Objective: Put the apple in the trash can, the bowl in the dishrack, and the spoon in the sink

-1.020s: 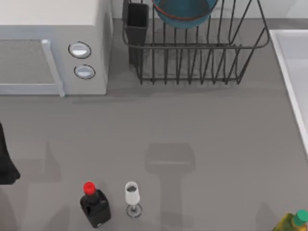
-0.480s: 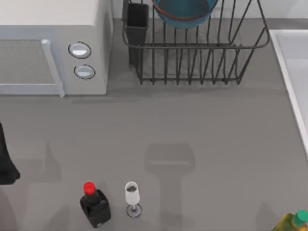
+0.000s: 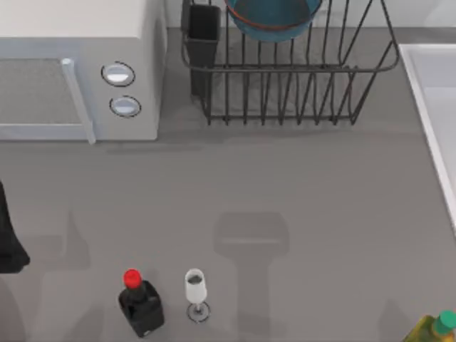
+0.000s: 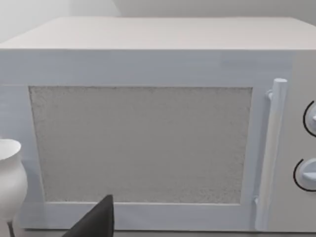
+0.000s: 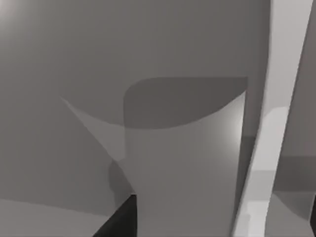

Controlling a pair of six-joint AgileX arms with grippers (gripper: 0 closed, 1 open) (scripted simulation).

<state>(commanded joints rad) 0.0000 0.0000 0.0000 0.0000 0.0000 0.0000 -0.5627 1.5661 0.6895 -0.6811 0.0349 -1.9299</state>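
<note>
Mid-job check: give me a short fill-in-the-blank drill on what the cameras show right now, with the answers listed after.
1. The deep-blue glazed bowl sits inside the black wire ____.
2. The black bottle beside the clear wine glass has a ____ cap.
3. The white microwave has ____ round knobs beside its door handle.
4. The pale rectangular sink lies at the table's ____ edge in the top view.

Missing words: dishrack; red; two; right

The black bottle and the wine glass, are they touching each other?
Apart. The top view shows bare grey table between the black bottle and the wine glass.
</note>
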